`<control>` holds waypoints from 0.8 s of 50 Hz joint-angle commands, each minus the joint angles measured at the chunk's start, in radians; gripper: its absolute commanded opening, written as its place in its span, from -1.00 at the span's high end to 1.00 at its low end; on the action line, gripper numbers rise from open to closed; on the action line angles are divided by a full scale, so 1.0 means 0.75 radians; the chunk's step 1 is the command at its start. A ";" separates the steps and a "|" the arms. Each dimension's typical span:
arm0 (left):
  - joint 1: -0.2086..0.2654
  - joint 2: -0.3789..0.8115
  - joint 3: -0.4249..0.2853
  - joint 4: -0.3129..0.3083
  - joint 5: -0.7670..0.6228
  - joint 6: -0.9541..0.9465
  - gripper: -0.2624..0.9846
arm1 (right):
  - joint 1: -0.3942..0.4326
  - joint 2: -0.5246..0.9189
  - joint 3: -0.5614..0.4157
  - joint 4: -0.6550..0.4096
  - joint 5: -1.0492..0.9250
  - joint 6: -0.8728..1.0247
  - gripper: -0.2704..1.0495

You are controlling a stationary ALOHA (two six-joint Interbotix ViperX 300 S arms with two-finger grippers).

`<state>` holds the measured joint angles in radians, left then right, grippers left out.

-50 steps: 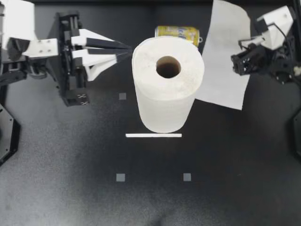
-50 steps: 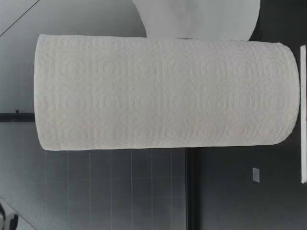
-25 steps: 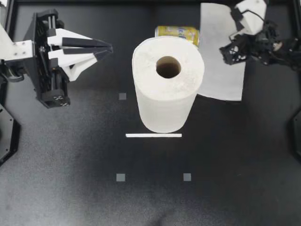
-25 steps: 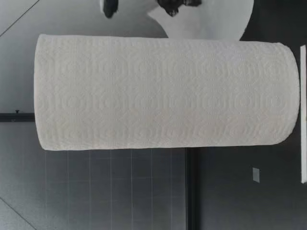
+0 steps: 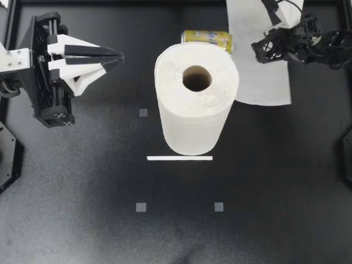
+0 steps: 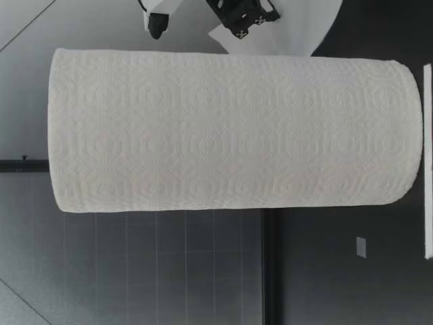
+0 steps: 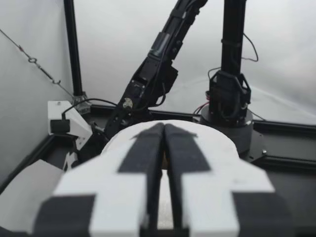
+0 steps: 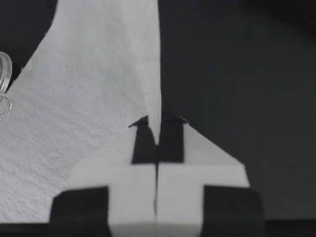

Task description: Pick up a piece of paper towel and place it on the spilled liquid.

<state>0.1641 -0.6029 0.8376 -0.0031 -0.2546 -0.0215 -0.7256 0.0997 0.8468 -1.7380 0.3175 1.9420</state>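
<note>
A tall white paper towel roll (image 5: 197,99) stands upright mid-table and fills the low view (image 6: 237,128). A yellow can (image 5: 208,37) lies on its side just behind it. My right gripper (image 5: 259,50) is down at the back right, beside the can, shut on the edge of a loose paper towel sheet (image 5: 261,77) that lies on the table. The right wrist view shows the sheet (image 8: 89,123) pinched in that gripper (image 8: 157,123). My left gripper (image 5: 121,56) is slightly open and holds nothing, left of the roll and pointing at it (image 7: 164,127). No liquid shows.
A thin white strip (image 5: 179,158) lies on the dark table in front of the roll. Small grey square markers (image 5: 141,207) dot the table. In the low view my right gripper (image 6: 240,17) and the sheet (image 6: 284,30) are behind the roll.
My right gripper carried the sheet back and leftward, toward the can. My left arm drew back from the roll toward the left edge.
</note>
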 commanded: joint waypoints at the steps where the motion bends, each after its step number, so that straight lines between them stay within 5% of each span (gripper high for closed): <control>1: -0.002 -0.014 -0.012 0.000 -0.006 0.000 0.35 | -0.010 -0.014 -0.027 0.004 0.006 0.000 0.72; 8: -0.002 -0.018 -0.010 0.000 -0.006 0.000 0.35 | -0.010 -0.020 -0.027 0.008 0.012 0.000 0.44; 21: -0.002 -0.018 -0.008 0.002 -0.006 0.002 0.35 | -0.010 -0.031 -0.027 0.037 0.045 -0.010 -0.43; 40: -0.002 -0.018 -0.010 0.000 -0.006 0.002 0.35 | -0.010 -0.102 0.025 0.090 0.231 -0.110 -0.43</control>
<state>0.1641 -0.6075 0.8406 -0.0046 -0.2546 -0.0215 -0.7256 0.0675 0.8652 -1.6935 0.4633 1.8822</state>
